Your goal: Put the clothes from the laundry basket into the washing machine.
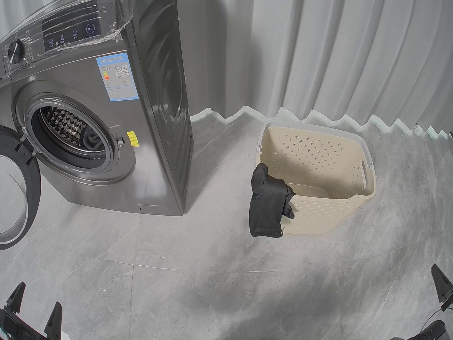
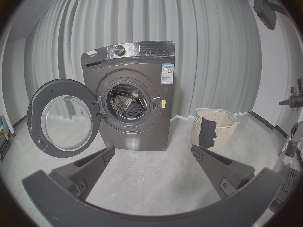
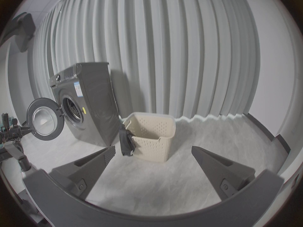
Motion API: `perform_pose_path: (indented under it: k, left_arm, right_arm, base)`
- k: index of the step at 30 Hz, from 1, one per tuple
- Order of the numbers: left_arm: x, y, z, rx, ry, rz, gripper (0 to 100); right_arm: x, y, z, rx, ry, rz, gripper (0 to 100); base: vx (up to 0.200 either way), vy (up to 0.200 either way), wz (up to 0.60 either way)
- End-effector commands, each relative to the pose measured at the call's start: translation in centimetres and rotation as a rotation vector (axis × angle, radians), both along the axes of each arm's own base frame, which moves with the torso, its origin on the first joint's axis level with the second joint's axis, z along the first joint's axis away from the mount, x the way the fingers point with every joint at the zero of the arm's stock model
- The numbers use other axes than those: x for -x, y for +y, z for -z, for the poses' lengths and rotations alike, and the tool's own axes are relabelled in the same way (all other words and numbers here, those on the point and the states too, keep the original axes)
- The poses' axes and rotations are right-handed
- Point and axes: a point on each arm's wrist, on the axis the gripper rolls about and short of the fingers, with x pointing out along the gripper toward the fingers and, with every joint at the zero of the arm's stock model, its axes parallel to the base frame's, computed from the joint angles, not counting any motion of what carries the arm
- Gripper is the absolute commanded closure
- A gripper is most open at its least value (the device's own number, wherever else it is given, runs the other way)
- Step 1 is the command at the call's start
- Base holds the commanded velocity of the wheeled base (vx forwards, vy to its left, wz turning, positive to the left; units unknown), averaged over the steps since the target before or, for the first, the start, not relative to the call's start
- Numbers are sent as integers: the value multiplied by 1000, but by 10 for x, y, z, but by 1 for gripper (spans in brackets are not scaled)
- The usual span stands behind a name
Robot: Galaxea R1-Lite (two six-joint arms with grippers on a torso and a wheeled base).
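One dark grey garment hangs over the rim of the beige perforated plastic laundry basket, on the side facing the machine. Most of it is draped down the outer wall toward the pale marbled floor. Another dark cloth lies inside the drum of the grey front-loading washing machine, whose round door stands wide open. A white pleated curtain hangs behind both. The left gripper and right gripper hover high above the floor, well apart from basket and machine, jaws spread and holding nothing.
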Motion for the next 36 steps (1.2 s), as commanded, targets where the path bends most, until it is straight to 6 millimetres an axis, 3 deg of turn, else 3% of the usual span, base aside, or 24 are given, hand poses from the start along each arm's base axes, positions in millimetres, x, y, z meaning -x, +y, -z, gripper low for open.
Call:
perform_pose_path:
  k: [1,6,16,20,29,36]
  left_arm:
    - [0,0,5,0,5,0,0]
    - [0,0,5,0,5,-1,0]
    - [0,0,5,2,5,-1,0]
    - [0,0,5,4,5,-4,0]
    - [0,0,5,0,5,-1,0]
    - [0,0,5,0,5,-1,0]
  right_arm:
    - [-61,2,-8,14,327,-59,0]
    - [-107,12,-13,23,390,-215,0]
    - [-160,44,0,-43,563,-335,0]
    - [-171,56,8,-102,588,-355,0]
    - [-182,73,13,-88,627,-398,0]
    - [-194,102,15,-109,626,-385,0]
  base:
    - [200,0,0]
    - [160,0,0]
    - [0,0,0]
    - [0,0,0]
    - [0,-200,0]
    - [0,0,0]
